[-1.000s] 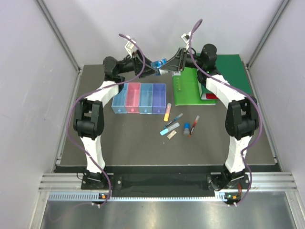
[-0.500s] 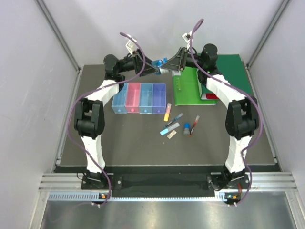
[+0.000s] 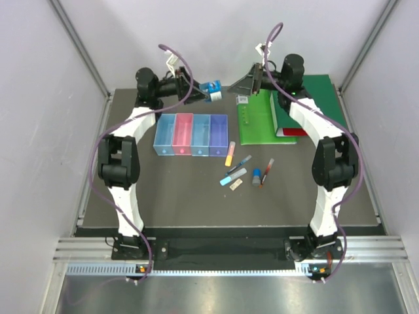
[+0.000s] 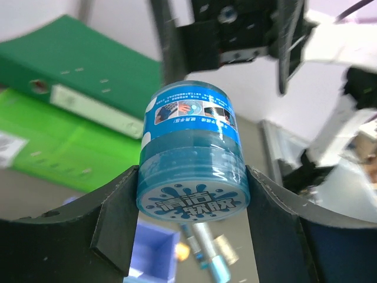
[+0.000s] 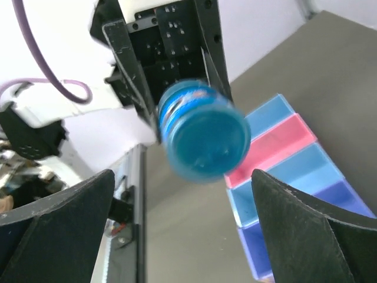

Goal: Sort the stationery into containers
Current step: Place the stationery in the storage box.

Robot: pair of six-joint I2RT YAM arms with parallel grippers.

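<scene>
The left gripper (image 4: 191,197) is pinching a blue tub (image 3: 211,89) by its sides, one black finger (image 4: 112,230) against each side of it. The tub lies on its side in the air, its printed round end facing the left wrist camera. It hangs above the far part of the table (image 3: 170,190), beyond the row of bins and roughly in line with the purple one.

The right gripper (image 3: 236,86) is just right of the tub, pointing left at it, with its jaws spread wide and nothing between them. In the right wrist view the tub looks blurred, and its plain round end sits in the gap between the two fingers without touching either.

Four bins stand side by side, touching, on the left half of the table. From left to right they are the blue bin (image 3: 164,134), pink bin (image 3: 182,133), light-blue bin (image 3: 200,133) and purple bin (image 3: 218,134).

The other stationery lies loose on the table, nearer than the bins and to their right:
- An orange-yellow highlighter (image 3: 230,154) is just beside the purple bin's near right corner.
- A dark pen (image 3: 240,162) is right of the highlighter.
- A light-blue marker (image 3: 232,176) is nearer than the dark pen.
- A tan eraser (image 3: 236,185) is just beside the marker.
- A small blue cylinder (image 3: 256,176) and a red pen (image 3: 267,170) are further right, close together.

A green binder (image 3: 258,121) lies flat at the far right, under the right arm.
</scene>
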